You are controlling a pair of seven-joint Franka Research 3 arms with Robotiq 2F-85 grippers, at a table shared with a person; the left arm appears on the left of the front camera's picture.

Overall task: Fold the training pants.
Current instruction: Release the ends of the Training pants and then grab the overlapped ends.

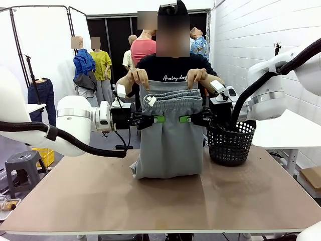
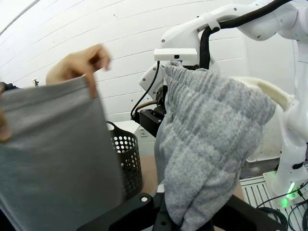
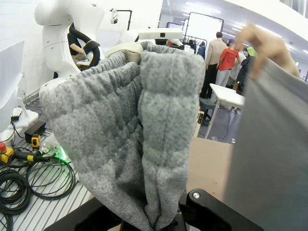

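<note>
The light grey training pants (image 1: 170, 140) hang folded above the table, their lower edge resting on it. My left gripper (image 1: 156, 119) is shut on the gathered waistband's left side, and my right gripper (image 1: 184, 119) is shut on its right side. The white drawstring (image 1: 150, 101) dangles at the top left. A person's two hands (image 1: 140, 76) (image 1: 197, 76) pinch a second layer of the pants up behind the waistband. In the left wrist view the bunched waistband (image 2: 211, 144) fills the jaws; the right wrist view shows the same fabric (image 3: 139, 144) clamped.
A black mesh basket (image 1: 231, 143) stands on the brown table (image 1: 160, 201) just right of the pants, under my right arm. The person stands at the far edge. A white table (image 1: 286, 128) sits at the right. A grey stool (image 1: 22, 168) stands left.
</note>
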